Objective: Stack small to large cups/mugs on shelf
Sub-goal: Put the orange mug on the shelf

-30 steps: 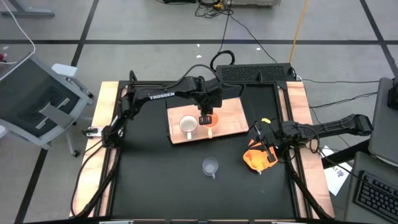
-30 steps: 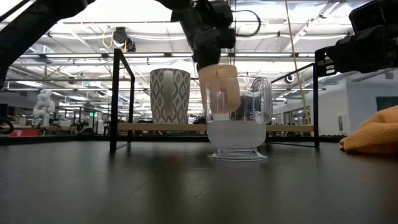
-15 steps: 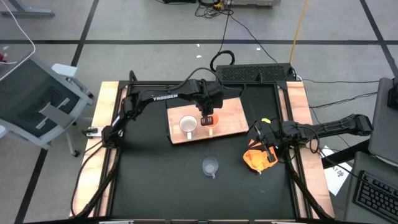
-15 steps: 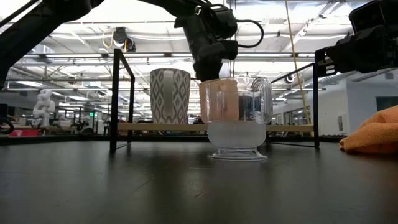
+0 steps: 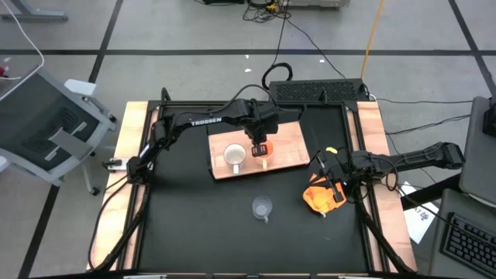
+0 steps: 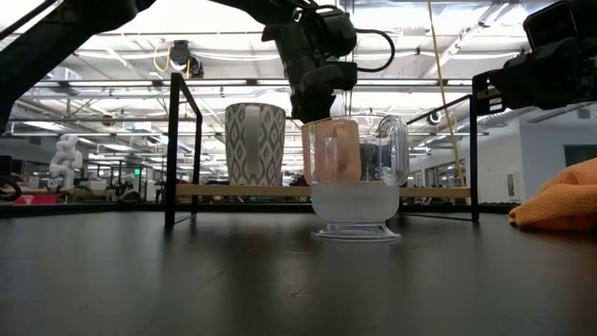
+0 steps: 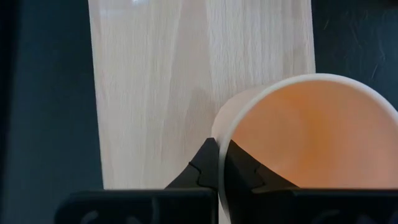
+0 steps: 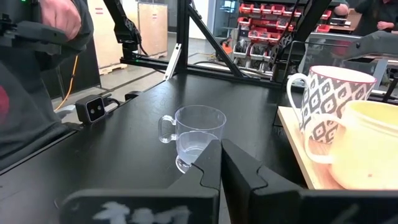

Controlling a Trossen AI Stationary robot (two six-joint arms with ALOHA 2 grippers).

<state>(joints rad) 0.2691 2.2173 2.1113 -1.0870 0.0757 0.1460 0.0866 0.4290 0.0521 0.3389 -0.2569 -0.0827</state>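
At frame centre, the white mug (image 5: 234, 157) is seen on the shelf (image 5: 287, 143). Just right, the yellow-orange mug (image 5: 263, 161) is gripped at its rim by the closed left tool (image 5: 260, 152). Lower centre, the clear glass cup (image 5: 262, 208) stands on the table (image 5: 186, 217). At right, the right tool (image 5: 332, 186) is closed, empty, above the orange cloth (image 5: 319, 198).

Three cups: one patterned white ceramic mug (image 5: 234, 157), one yellow-orange mug (image 5: 263, 162), one clear glass cup (image 5: 262, 208); one light wooden shelf board (image 5: 291, 144); one orange cloth (image 5: 319, 196).

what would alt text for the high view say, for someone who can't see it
Seen from above, the left gripper is shut on the rim of the yellow-orange mug on the wooden shelf, beside the white mug. The clear glass cup stands alone on the black tabletop, and the right gripper waits shut by an orange cloth.
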